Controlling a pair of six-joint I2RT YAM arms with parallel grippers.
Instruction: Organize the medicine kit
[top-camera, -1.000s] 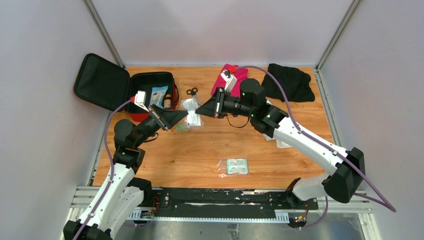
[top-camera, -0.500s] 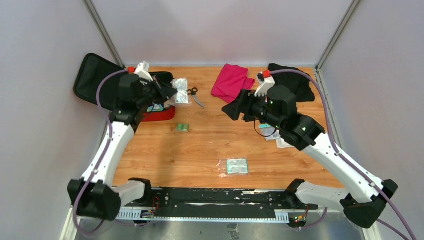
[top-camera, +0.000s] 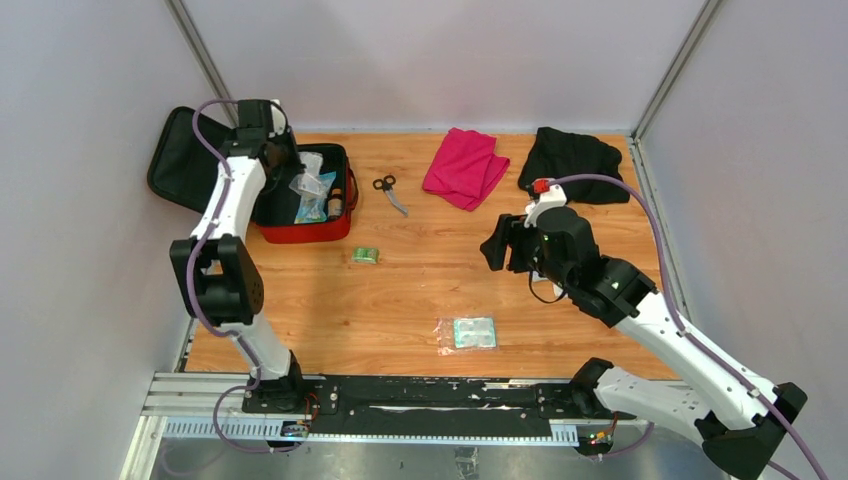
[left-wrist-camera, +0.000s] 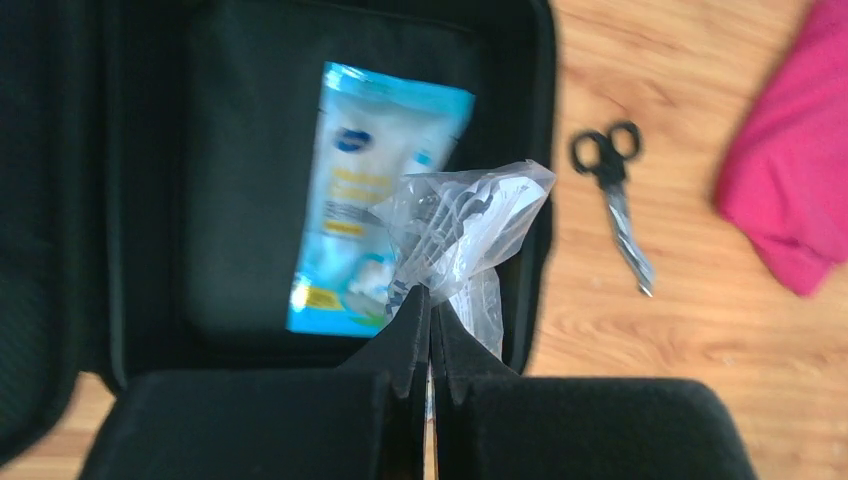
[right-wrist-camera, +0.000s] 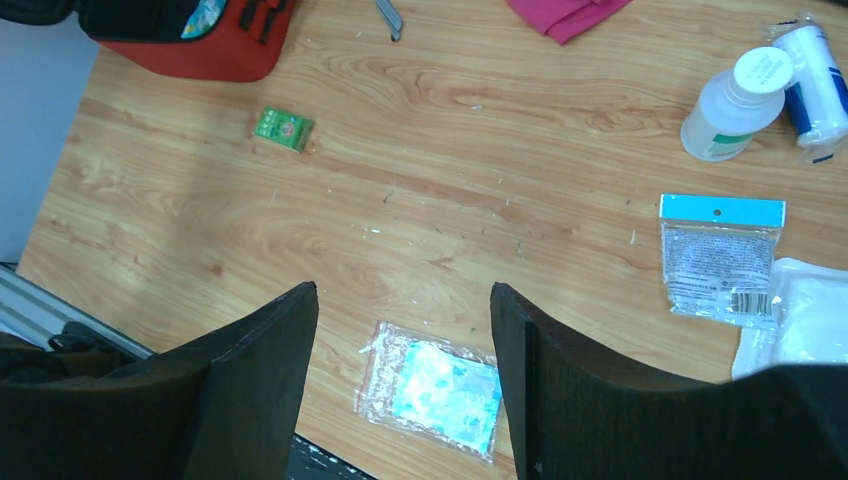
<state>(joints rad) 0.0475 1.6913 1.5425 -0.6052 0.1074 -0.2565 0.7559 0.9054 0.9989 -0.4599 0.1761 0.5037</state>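
Observation:
The medicine kit (top-camera: 312, 232) lies open at the table's back left, red outside with black lining (left-wrist-camera: 240, 200). A light blue packet (left-wrist-camera: 375, 190) rests inside it. My left gripper (left-wrist-camera: 431, 300) is shut on a crumpled clear plastic bag (left-wrist-camera: 465, 225) and holds it just above the kit's right half (top-camera: 304, 184). My right gripper (right-wrist-camera: 403, 295) hangs open and holds nothing, over the wood at mid right (top-camera: 492, 245). Below it lies a clear pouch with blue contents (right-wrist-camera: 432, 388).
On the table are black scissors (top-camera: 390, 192), a small green packet (top-camera: 365, 256), a folded pink cloth (top-camera: 463, 166) and a black cloth (top-camera: 573, 160). A white bottle (right-wrist-camera: 735, 105), a gauze roll (right-wrist-camera: 815, 95), a blue-topped packet (right-wrist-camera: 720, 255) and a white pack (right-wrist-camera: 800, 330) lie at right.
My left arm has swung from mid table to over the kit, carrying the plastic bag. The right gripper has opened and drawn back to the right and nearer.

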